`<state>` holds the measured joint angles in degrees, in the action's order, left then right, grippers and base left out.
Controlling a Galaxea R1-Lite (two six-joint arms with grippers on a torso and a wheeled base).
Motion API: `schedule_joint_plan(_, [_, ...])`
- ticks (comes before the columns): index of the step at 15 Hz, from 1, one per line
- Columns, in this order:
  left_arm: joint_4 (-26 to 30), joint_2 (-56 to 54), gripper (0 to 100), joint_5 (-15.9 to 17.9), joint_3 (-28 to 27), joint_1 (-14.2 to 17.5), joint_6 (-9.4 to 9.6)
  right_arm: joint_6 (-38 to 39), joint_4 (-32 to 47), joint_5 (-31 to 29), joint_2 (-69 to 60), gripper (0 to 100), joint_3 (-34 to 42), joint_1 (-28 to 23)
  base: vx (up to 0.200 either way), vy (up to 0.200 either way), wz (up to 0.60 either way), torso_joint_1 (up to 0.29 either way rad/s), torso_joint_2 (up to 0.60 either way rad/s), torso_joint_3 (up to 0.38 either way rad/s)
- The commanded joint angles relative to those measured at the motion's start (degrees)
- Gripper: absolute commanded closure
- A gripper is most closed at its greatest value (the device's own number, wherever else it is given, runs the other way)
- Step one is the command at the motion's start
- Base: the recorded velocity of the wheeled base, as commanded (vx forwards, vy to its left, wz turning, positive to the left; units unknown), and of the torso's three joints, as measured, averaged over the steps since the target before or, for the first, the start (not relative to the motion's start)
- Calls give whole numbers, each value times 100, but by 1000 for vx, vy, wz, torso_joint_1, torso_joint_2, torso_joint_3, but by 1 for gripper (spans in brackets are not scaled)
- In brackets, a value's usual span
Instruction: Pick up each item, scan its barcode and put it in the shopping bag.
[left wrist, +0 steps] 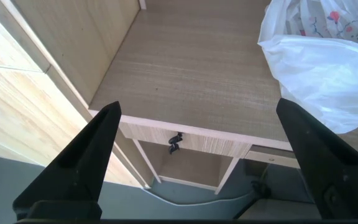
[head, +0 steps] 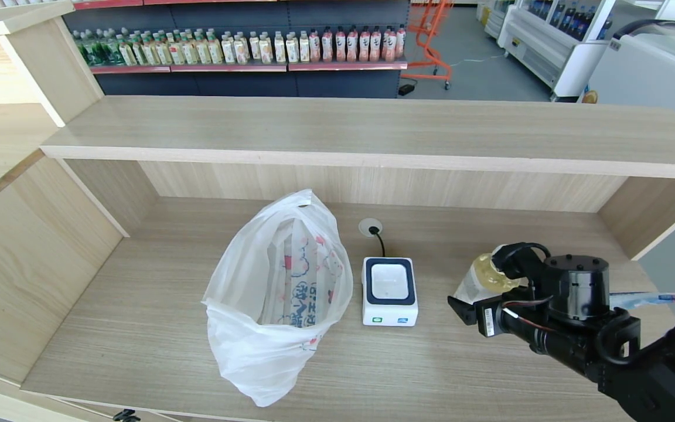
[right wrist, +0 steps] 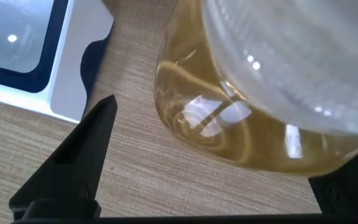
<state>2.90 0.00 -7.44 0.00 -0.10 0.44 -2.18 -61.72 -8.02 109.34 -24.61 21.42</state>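
left gripper hangs spread wide off the near edge of the counter, gripping nothing. then the white shopping bag on the counter (something printed inside), with the scanner just beside it. right of that, the bottle of yellowish liquid sits between the spread jaws of the right gripper, one finger clearly off it.

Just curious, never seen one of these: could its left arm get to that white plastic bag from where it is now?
Probably yes. The left gripper hangs open near the counter's front edge, and nothing stands between it and the shopping bag.
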Motion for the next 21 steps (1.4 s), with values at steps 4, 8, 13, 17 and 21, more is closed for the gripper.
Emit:
schedule_joint_plan(4, [0,0,0,-3,0,1,0,-63,-587,2,395,0,-44,11,0,0,0,0,0,0])
schedule_joint_plan(8, [0,9,0,-3,0,1,0,-125,-780,20,466,0,-167,-6,0,0,0,0,0,0])
schedule_joint_plan(13, [0,9,0,-3,0,1,0,-133,-1079,29,624,0,-237,-33,0,0,0,0,0,0])
schedule_joint_plan(17, [0,9,0,-3,0,1,0,-309,-1237,29,650,100,-369,-76,0,0,0,0,0,0])
schedule_joint_plan(21, [0,9,0,-3,0,1,0,-775,-1351,11,694,100,-290,-182,0,0,0,0,0,0])
